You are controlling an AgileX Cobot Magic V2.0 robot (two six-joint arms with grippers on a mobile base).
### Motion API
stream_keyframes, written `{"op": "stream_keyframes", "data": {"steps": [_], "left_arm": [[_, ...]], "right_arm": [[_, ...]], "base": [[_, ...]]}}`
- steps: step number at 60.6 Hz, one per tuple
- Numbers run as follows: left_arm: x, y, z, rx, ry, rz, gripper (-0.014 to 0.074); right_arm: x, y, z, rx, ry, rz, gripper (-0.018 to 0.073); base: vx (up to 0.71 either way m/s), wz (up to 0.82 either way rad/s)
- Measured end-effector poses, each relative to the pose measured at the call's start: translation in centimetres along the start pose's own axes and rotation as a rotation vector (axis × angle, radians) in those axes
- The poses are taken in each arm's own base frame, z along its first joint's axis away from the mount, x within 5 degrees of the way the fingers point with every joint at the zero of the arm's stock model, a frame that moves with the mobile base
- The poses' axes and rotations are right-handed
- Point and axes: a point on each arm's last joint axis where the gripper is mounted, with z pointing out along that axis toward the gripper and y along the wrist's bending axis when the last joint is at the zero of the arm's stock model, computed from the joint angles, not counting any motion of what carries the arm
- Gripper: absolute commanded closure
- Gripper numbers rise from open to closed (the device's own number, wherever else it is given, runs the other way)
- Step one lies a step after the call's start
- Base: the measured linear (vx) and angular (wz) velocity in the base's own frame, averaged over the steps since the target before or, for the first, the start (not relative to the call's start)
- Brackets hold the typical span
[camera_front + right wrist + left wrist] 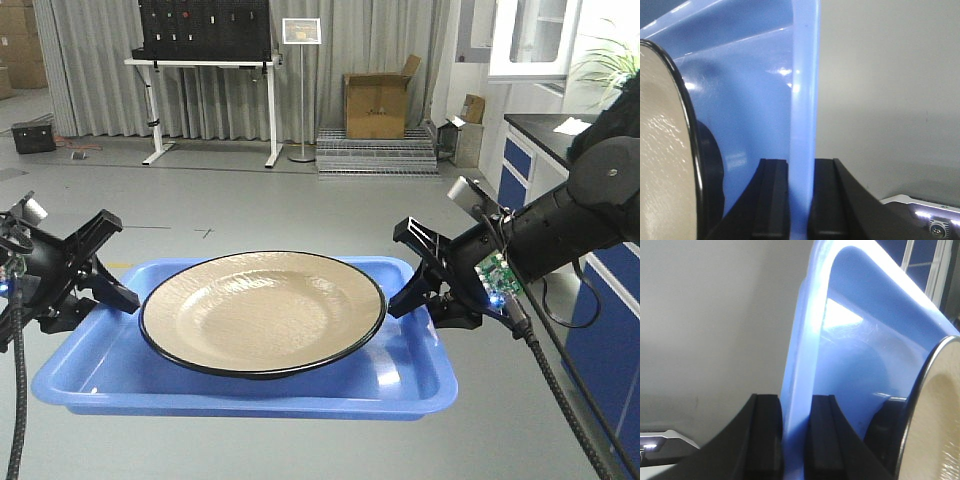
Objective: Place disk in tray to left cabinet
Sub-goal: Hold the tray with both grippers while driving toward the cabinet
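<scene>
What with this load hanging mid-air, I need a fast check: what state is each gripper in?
Left gripper: shut on the left lip of the blue plastic rectangular tray.
Right gripper: shut on that tray's right lip.

tray (60, 385) logged as plain glossy mid-blue. disk (262, 310) logged as tan-beige, faintly mottled, edged by a thin black rim. fingers (765, 440) noted as matte black. floor (300, 200) noted as plain grey.
</scene>
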Motion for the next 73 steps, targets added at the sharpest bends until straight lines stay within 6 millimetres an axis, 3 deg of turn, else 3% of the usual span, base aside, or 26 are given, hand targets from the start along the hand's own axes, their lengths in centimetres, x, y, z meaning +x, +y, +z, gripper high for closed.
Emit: {"op": "stream_keyframes", "data": {"steps": [73], "left_arm": [[0.0, 0.01, 0.0, -0.001, 0.0, 0.0, 0.0597]], "right_arm": [[0.09, -0.03, 0.03, 0.001, 0.011, 0.001, 0.0565]], "base": [[0.64, 0.0]]}}
